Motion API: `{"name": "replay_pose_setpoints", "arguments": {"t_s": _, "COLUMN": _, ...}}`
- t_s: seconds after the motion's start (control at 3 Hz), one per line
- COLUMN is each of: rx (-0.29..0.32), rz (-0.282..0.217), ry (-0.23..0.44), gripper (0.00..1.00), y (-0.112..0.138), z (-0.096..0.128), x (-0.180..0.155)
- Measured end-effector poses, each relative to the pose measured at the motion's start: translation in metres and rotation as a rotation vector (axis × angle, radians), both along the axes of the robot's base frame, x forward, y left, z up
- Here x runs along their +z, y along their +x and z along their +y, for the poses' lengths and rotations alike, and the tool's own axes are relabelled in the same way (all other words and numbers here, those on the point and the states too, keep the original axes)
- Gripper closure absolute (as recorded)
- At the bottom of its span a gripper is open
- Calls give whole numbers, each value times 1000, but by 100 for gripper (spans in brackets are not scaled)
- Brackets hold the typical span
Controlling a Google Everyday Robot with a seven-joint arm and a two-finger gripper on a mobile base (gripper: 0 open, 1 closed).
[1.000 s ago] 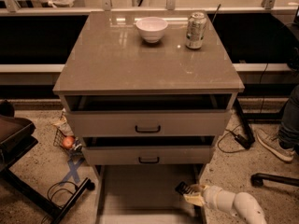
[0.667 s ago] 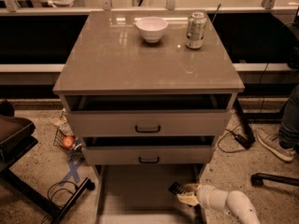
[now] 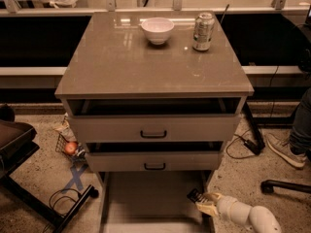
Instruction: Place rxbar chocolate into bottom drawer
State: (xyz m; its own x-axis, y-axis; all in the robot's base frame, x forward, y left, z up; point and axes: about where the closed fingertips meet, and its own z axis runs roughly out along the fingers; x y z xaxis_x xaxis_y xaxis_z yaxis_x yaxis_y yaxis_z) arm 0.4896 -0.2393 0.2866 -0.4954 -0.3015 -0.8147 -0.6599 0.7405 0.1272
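Nearest the camera, at about five o'clock in the view, the white arm (image 3: 245, 216) reaches in from the lower right corner. Its pincer (image 3: 203, 205) hangs over the right side of the bottom drawer (image 3: 146, 198), just inside the drawer's right wall. The pincer is letting go of the rxbar chocolate (image 3: 194, 195), its jaws opening at the near end while the rest of the dark wrapper juts out free. This looks like a release, meant to leave the bar in the drawer.

The bar's long axis runs from four o'clock to ten o'clock, with the free end pointing at ten o'clock, toward the drawer's middle and back. Whether the bar touches the drawer floor cannot be told. The bottom drawer is pulled well out, its grey floor open to the arm, and the placing step is under way.

Farther back, the middle drawer (image 3: 154, 161) and the top drawer (image 3: 153, 128) stand slightly ajar, each with a black handle. On the desk (image 3: 121, 62), toward twelve o'clock, a white bowl (image 3: 157, 30) stands with a silver soda can (image 3: 203, 31) near it at its three o'clock, both well apart from the work below.
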Motion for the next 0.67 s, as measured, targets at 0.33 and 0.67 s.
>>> {"name": "replay_pose_setpoints", "arguments": {"t_s": 0.33, "rx": -22, "rz": -8, "ry": -1, "gripper": 28, "y": -3, "z": -11, "x": 3}}
{"name": "replay_pose_setpoints", "arguments": {"t_s": 0.67, "rx": -44, "rz": -16, "ry": -2, "gripper": 5, "y": -5, "z": -22, "x": 6}}
